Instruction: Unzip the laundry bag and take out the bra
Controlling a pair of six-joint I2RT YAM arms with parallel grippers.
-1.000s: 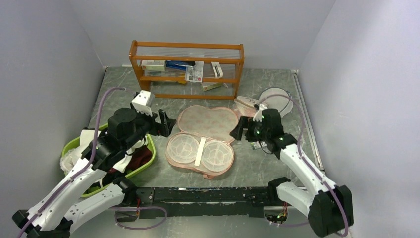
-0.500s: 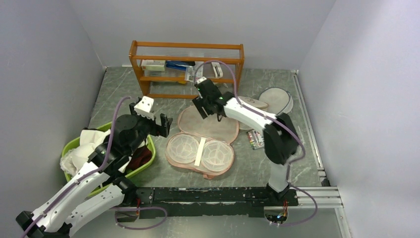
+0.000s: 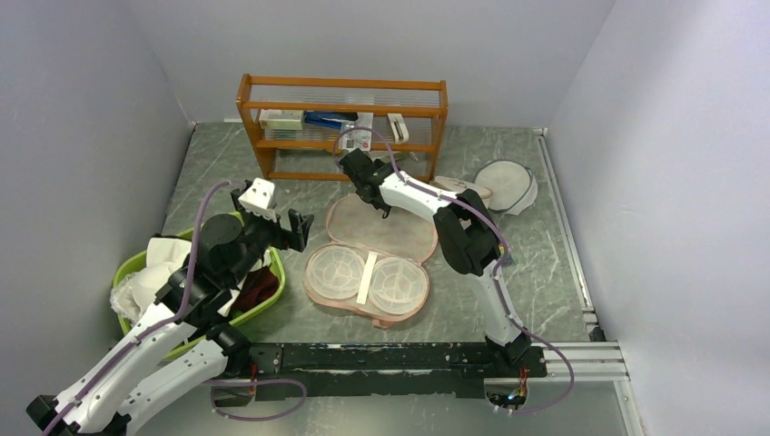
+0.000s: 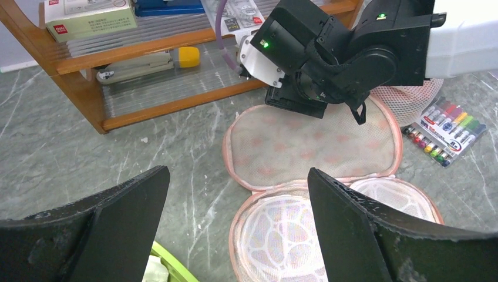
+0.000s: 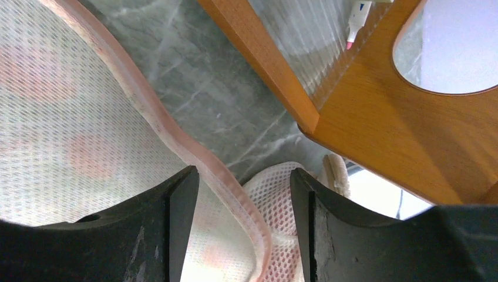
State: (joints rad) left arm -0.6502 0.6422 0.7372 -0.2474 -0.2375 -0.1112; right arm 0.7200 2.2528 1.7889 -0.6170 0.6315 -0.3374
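Note:
The laundry bag (image 3: 381,227) lies unzipped in the middle of the table, its peach lid (image 4: 311,141) folded back toward the rack. Two round white mesh cups (image 3: 368,277) with a white strap between them fill its near half. I cannot tell whether the bra lies under that mesh. My right gripper (image 3: 372,195) is down at the lid's far edge. Its jaws (image 5: 244,176) stand partly open on either side of the pink rim (image 5: 176,141), not pinching it. My left gripper (image 3: 292,227) hovers wide open (image 4: 238,176) left of the bag, holding nothing.
A wooden rack (image 3: 345,127) with stationery stands just behind the lid. A small white mesh bag (image 5: 276,188) touches the rim by my right jaws. There is a round mesh disc (image 3: 506,184) at far right and markers (image 4: 449,129) right of the lid. A green basket (image 3: 268,295) of cloths sits at left.
My right arm swung from the table's right side across to the lid's far edge, and its jaws narrowed around the rim. The left gripper drifted slightly left, still open.

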